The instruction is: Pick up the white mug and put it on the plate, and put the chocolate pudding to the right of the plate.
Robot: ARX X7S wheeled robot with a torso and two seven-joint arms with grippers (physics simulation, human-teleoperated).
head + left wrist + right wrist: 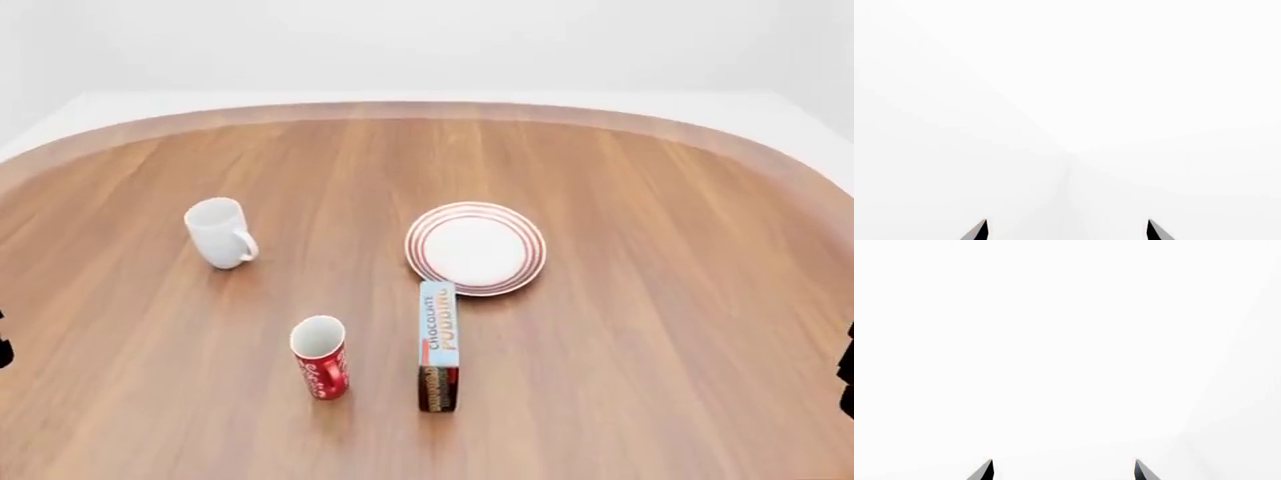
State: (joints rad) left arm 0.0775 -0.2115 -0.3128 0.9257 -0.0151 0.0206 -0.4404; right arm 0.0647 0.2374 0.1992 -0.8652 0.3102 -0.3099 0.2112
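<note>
Room: plain white walls and floor behind and around a broad wooden table (641, 330) with a rounded far edge, which fills most of the head view.
White mug: the white mug (216, 232) stands upright in the left half of the head view, a little above the middle, its loop handle turned toward the lower right. It stands alone, well apart from everything else.
Plate: the plate (477, 247) lies flat just right of the frame's centre, its red rings showing all round the rim, with nothing on it.
Chocolate pudding: the chocolate pudding (438, 343) stands below the plate and slightly left of it, a narrow carton running up and down the frame. Its upper end is just beside the plate's lower-left rim; whether they touch is not clear. The dark brown end faces the bottom of the frame.
Red cup: a red cup (320, 356) with white lettering stands upright at lower centre-left, near the carton's left side but apart from it.
Left gripper: in the left wrist view the left gripper (1067, 230) shows only two dark fingertips at the bottom edge, spread wide with nothing between them, against blank white.
Right gripper: the right gripper (1063, 470) looks the same in the right wrist view, two tips set wide apart and holding nothing.
Arms: in the head view only dark slivers show at the left and right edges, low in the frame.
</note>
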